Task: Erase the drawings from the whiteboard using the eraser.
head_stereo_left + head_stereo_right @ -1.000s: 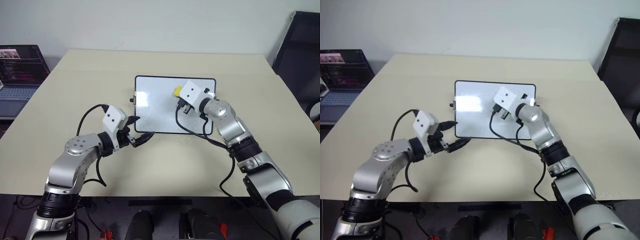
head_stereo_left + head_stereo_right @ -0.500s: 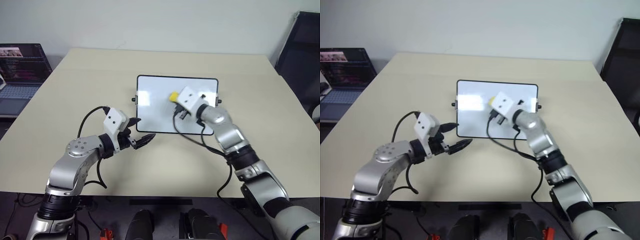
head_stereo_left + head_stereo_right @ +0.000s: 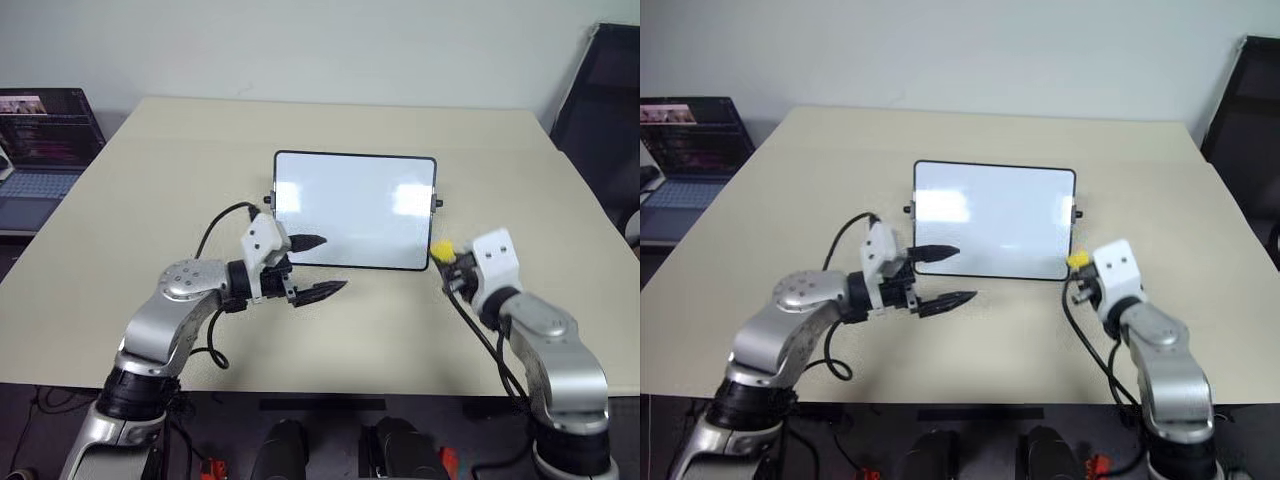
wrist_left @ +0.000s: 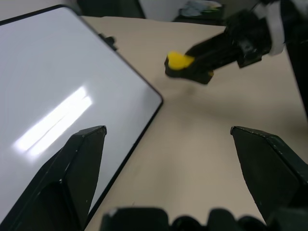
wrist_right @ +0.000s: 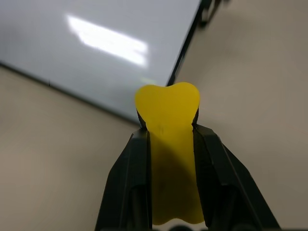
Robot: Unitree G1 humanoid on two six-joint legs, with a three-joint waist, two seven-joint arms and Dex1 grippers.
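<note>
The whiteboard (image 3: 355, 210) lies wiped clean at the centre of the bench (image 3: 150, 200), no drawings visible. At its five o'clock corner, off the board, the right claw (image 3: 447, 262) pinches the yellow eraser (image 3: 441, 249). At seven o'clock, the left claw (image 3: 318, 266) gapes, empty. Risk: that tight squeeze could make the bulging eraser spring free.
</note>
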